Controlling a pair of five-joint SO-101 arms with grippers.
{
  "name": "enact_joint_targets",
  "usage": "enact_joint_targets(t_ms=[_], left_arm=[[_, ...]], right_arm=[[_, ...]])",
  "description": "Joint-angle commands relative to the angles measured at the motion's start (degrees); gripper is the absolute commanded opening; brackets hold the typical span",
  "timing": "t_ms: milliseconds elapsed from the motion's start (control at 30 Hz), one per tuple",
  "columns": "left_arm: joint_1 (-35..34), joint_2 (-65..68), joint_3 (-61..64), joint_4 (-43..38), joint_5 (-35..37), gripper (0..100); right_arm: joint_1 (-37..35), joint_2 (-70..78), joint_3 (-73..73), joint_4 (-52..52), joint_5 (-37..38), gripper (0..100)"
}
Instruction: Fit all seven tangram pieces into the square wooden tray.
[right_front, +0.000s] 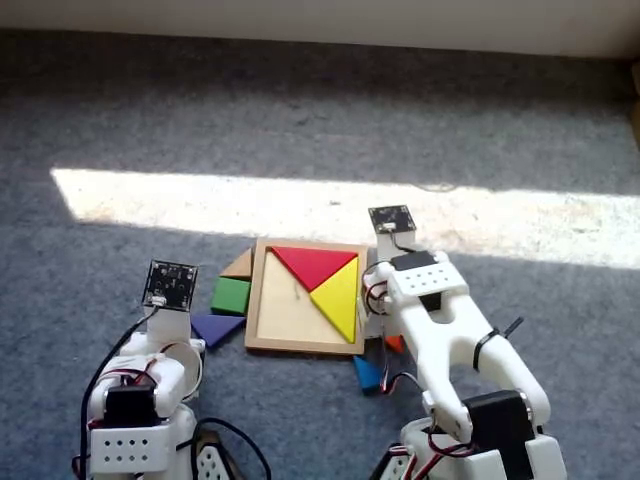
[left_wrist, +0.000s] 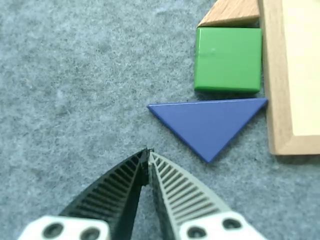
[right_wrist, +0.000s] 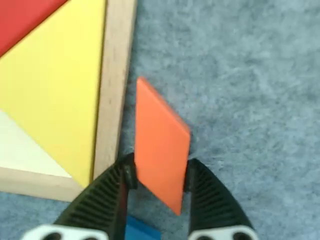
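The square wooden tray (right_front: 262, 310) holds a red triangle (right_front: 312, 264) and a yellow triangle (right_front: 340, 297). Left of it on the carpet lie a green square (right_front: 231, 295), a plain wood triangle (right_front: 240, 265) and a dark blue triangle (right_front: 215, 327). My left gripper (left_wrist: 148, 152) is shut and empty, a short way from the dark blue triangle (left_wrist: 210, 125) and the green square (left_wrist: 228, 59). My right gripper (right_wrist: 157, 175) is shut on an orange parallelogram (right_wrist: 160, 140) just outside the tray's rim (right_wrist: 116, 85), beside the yellow triangle (right_wrist: 55, 90). A blue piece (right_wrist: 142, 231) lies under the gripper.
Everything sits on grey carpet with a sunlit band (right_front: 200, 205) beyond the tray. The blue piece (right_front: 367, 372) and a bit of the orange one (right_front: 396, 344) lie at the tray's near right corner, beside the right arm. Open carpet spreads to the far side.
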Motion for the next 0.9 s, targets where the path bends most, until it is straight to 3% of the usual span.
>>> enact_joint_targets(t_ms=[0, 333, 600, 867], left_arm=[[-0.66, -2.59, 1.19, 0.35, -0.44, 1], [-0.66, -2.59, 1.19, 0.35, -0.44, 1], [-0.66, -2.59, 1.19, 0.35, -0.44, 1], [-0.66, -2.59, 1.19, 0.35, -0.44, 1]], right_arm=[[0.13, -5.05, -1.98, 0.57, -0.18, 1.2], [-0.22, -25.63, -1.89, 4.70, -0.18, 1.2], [-8.48, -22.29, -8.48, 5.49, -0.35, 1.2], [-17.19, -7.78, -18.68, 6.02, -0.53, 1.2]])
